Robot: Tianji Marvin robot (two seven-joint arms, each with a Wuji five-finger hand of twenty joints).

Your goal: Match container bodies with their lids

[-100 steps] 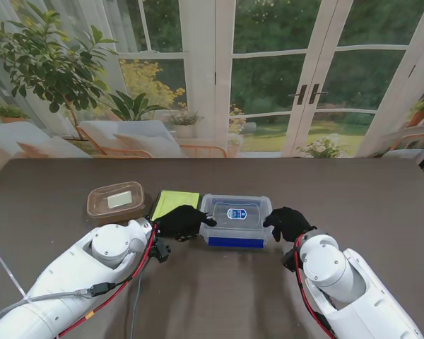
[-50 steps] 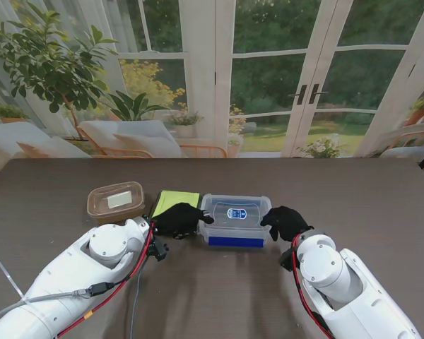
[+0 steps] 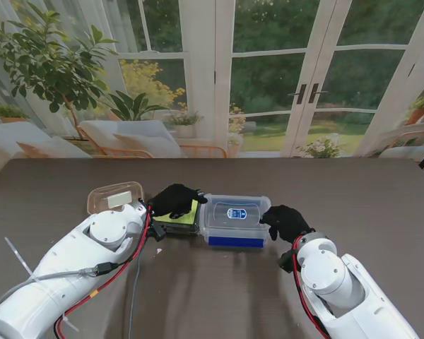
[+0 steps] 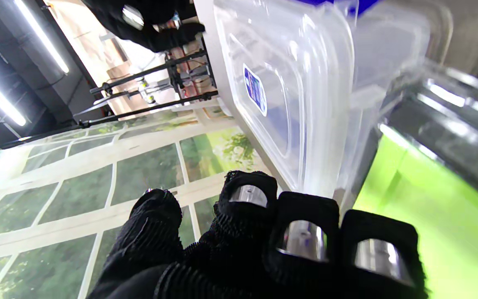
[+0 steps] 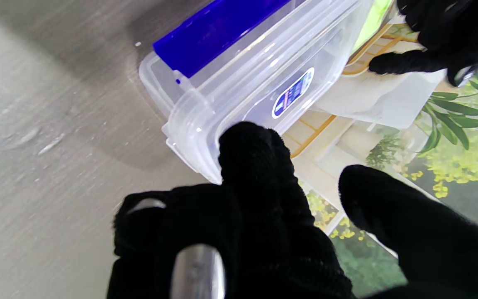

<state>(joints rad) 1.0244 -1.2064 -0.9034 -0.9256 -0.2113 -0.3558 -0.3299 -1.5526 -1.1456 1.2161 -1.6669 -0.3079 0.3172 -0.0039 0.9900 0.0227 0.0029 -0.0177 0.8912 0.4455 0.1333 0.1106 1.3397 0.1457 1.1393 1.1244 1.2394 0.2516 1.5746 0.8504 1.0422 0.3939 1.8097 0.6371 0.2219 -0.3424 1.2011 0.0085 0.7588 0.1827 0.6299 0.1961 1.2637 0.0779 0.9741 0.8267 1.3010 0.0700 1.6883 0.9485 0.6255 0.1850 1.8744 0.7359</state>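
Note:
A clear lidded container (image 3: 234,215) with a blue clip (image 3: 233,241) along its near side sits mid-table; the wrist views show its lid (image 4: 305,104) and clip (image 5: 218,37). Against its left end lies a dark container with a green lid (image 3: 186,216), also seen close up (image 4: 430,216). My left hand (image 3: 175,200) hovers over that green lid, fingers loosely extended (image 4: 264,241), holding nothing. My right hand (image 3: 286,221) is at the clear container's right end, one finger (image 5: 247,158) over its corner and the thumb apart; contact is unclear.
A brown translucent container with its lid on (image 3: 113,198) stands farther left, partly hidden by my left arm. A cable (image 3: 136,282) trails along the table by the left arm. Windows and plants lie beyond the table's far edge.
My left hand has come off the clear container's left end and moved left and farther from me, over the green lid. The right hand has barely shifted.

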